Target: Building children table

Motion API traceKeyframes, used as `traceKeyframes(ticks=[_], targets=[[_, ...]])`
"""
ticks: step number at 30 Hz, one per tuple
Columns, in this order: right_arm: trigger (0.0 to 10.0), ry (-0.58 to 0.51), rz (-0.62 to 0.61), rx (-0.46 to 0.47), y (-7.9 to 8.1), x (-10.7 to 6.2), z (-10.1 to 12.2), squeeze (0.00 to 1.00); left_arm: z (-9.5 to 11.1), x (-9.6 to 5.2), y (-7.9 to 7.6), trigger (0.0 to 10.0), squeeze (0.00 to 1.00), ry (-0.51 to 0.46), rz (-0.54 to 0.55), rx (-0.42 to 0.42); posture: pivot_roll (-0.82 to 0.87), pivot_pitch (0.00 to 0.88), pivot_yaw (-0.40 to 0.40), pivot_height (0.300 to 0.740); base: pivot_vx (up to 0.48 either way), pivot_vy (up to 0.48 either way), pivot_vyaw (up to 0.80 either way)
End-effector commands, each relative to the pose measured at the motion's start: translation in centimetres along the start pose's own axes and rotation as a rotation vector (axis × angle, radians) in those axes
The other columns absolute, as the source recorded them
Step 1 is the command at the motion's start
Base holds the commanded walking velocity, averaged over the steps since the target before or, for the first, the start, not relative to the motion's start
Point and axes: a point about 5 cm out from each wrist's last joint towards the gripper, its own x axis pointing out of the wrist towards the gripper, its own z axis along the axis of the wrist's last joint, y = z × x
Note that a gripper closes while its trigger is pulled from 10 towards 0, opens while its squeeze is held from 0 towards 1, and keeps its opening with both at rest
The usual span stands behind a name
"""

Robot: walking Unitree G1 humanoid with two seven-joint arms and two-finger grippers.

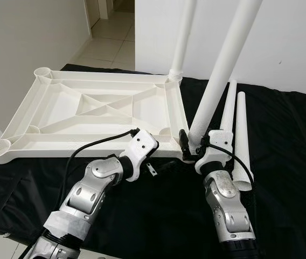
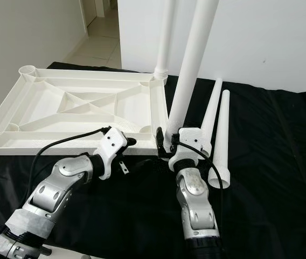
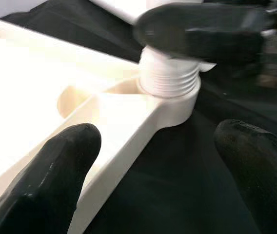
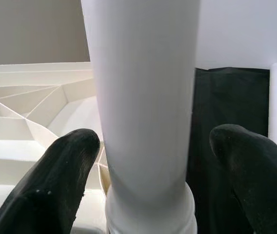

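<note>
Two silver jointed arms with rounded metal shells, white plastic wrist housings, a black cable looping along each forearm, left claw [image 3: 153, 170] with thick matte black rounded fingers [image 3: 46, 180], right claw [image 4: 150, 175] likewise black-fingered [image 4: 55, 180]

Home interior, prob. spare room or hallway corner. Plain white painted walls [image 1: 282, 38] behind black cloth-covered work surface [image 1: 287, 162]. Open doorway w/ pale glossy floor tiles [image 1: 107, 46] beyond surface's far left corner. Upturned white ribbed plastic kids' tabletop [image 1: 88, 108] on cloth = domestic furniture assembly.
</note>
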Motion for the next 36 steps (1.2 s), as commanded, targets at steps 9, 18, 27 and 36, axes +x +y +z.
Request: traceKeyframes(ticks=[9,18,27,36], targets=[[10.0,-0.014,0.020,0.008,-0.9,-1.6,0.2,0.00,-1.8,-0.4,2.8,10.0,0.00,0.120,0.205,-0.004,-0.05,0.048,0.001,0.740,0.000,0.000,0.00],[10.0,-0.031,0.036,0.008,-1.5,-2.3,0.8,0.00,-3.9,-1.0,4.4,10.0,0.00,0.242,0.312,-0.028,-0.05,0.052,0.001,0.740,0.000,0.000,0.00],[10.0,-0.018,0.029,-0.009,-2.1,-2.7,0.7,0.00,-4.8,-2.2,5.8,10.0,0.00,0.296,0.381,-0.039,-0.06,0.056,0.003,0.740,0.000,0.000,0.00],[10.0,-0.009,0.028,-0.009,-2.1,-2.8,0.4,0.00,-5.5,-3.2,6.7,10.0,0.00,0.322,0.434,-0.047,-0.05,0.055,0.000,0.740,0.000,0.000,0.00]])
